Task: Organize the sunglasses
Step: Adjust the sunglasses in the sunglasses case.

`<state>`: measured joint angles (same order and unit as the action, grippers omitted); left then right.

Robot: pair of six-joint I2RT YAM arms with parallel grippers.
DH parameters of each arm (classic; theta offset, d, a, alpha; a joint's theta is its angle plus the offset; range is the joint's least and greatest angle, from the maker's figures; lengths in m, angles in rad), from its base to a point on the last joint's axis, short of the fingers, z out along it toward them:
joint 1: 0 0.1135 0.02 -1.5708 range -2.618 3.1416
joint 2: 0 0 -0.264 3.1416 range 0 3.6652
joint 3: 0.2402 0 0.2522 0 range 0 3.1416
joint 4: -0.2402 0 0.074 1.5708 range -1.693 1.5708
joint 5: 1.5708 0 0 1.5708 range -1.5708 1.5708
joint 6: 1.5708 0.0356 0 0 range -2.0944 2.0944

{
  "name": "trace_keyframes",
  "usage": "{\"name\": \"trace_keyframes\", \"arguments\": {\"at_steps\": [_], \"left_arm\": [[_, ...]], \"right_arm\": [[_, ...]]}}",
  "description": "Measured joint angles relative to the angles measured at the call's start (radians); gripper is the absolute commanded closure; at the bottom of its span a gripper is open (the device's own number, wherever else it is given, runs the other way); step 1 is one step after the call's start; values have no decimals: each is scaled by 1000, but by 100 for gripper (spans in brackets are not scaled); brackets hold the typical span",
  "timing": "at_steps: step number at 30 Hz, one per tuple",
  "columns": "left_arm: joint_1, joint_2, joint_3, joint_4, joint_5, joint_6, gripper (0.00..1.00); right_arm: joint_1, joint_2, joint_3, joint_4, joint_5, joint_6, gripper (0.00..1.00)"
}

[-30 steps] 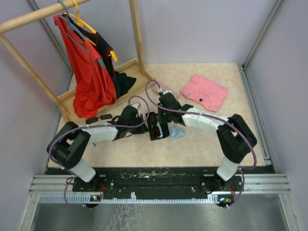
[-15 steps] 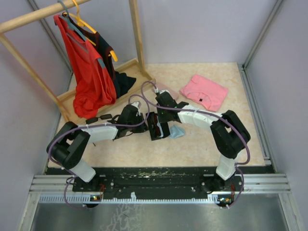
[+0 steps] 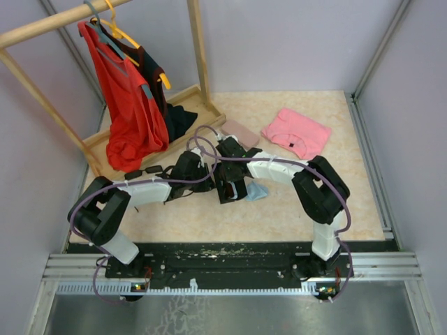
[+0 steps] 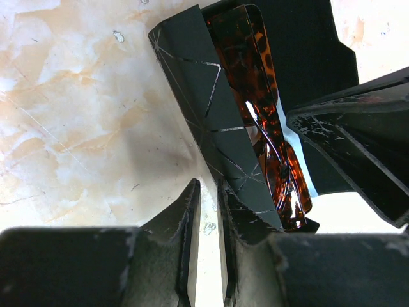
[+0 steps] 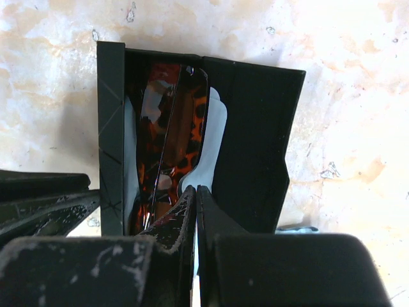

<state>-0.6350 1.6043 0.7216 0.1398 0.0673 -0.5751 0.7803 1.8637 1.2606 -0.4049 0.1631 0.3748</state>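
Note:
The reddish-brown sunglasses [image 4: 255,83] lie folded inside an open black case [image 4: 204,109] at the table's middle [image 3: 229,187]. In the right wrist view the sunglasses [image 5: 169,128] sit beside a pale strip inside the case [image 5: 255,128]. My right gripper [image 5: 196,190] is shut, its tips meeting at that strip's lower end; whether it pinches anything is unclear. My left gripper [image 4: 208,187] stands slightly open at the case's left wall, with bare table showing through the gap. The black sunglasses [image 3: 143,171] lie on the table to the left, away from both grippers.
A light blue cloth [image 3: 257,192] lies right of the case. A pink case [image 3: 239,131] and a folded pink shirt [image 3: 297,132] lie further back. A wooden clothes rack [image 3: 199,63] with a red shirt [image 3: 129,105] stands at the back left.
My right gripper has shut, and the right arm has swung left with its elbow drawn in. The left arm and the case have stayed put.

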Motion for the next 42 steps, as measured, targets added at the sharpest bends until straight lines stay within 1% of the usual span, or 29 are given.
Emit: {"name": "trace_keyframes", "arguments": {"at_steps": [9, 27, 42], "left_arm": [[0, 0, 0, 0, 0, 0, 78], [0, 0, 0, -8, 0, 0, 78], [0, 0, 0, -8, 0, 0, 78]], "right_arm": [[9, 37, 18, -16, 21, -10, 100], [11, 39, 19, -6, 0, -42, 100], [60, 37, 24, -8, 94, -58, 100]]}}
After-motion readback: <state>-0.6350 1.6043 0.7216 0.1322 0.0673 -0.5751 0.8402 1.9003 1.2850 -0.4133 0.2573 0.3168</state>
